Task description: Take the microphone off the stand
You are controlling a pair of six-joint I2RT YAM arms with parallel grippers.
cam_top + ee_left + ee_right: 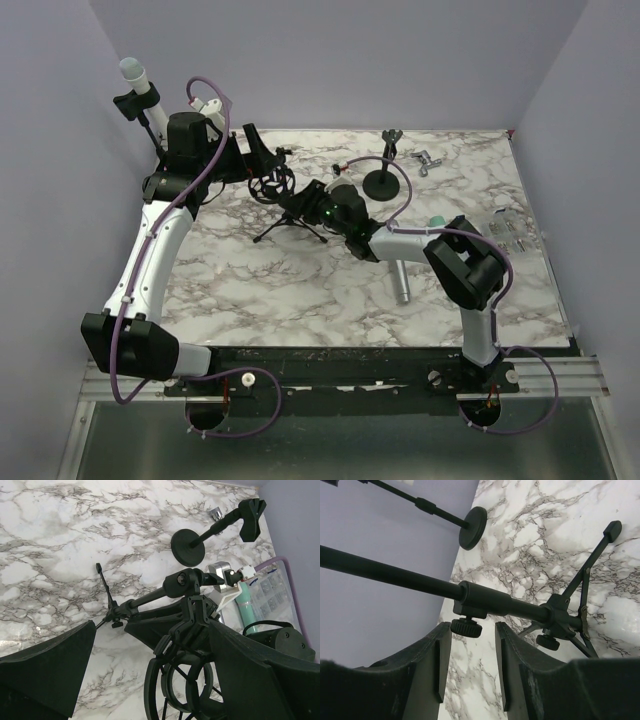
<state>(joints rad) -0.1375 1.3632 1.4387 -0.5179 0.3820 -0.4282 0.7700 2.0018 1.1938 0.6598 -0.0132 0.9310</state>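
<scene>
- Your left hand is the thing jammed right up against the lens on its wrist cam. Both fingers are spread as wide as they go, with nothing held.
- A black shock mount sits in the gap between those fingers. Can't tell if either finger actually touches it.
- That mount is on the end of the tripod stand, which has its legs planted on the marble table, around the middle and a bit left.
- Your right hand is at the tripod's pole, about halfway open and not clamped on anything. The pole crosses just past the fingertips.
- The little knob under the pole hangs down between the right fingertips. It's just beside one finger, with a visible gap to the other.
- The microphone, white body and grey head, is way off at the far left. It's sitting up in the clip of a second stand, whose round base is at the table's edge by the wall. Neither hand is on it.
- A third stand, round base with a clip on top, is at the far side, right of centre.
- A silver cylinder lies flat on the table under your right arm, with a teal cylinder next to that arm.
- A clear box sits near the right edge.
</scene>
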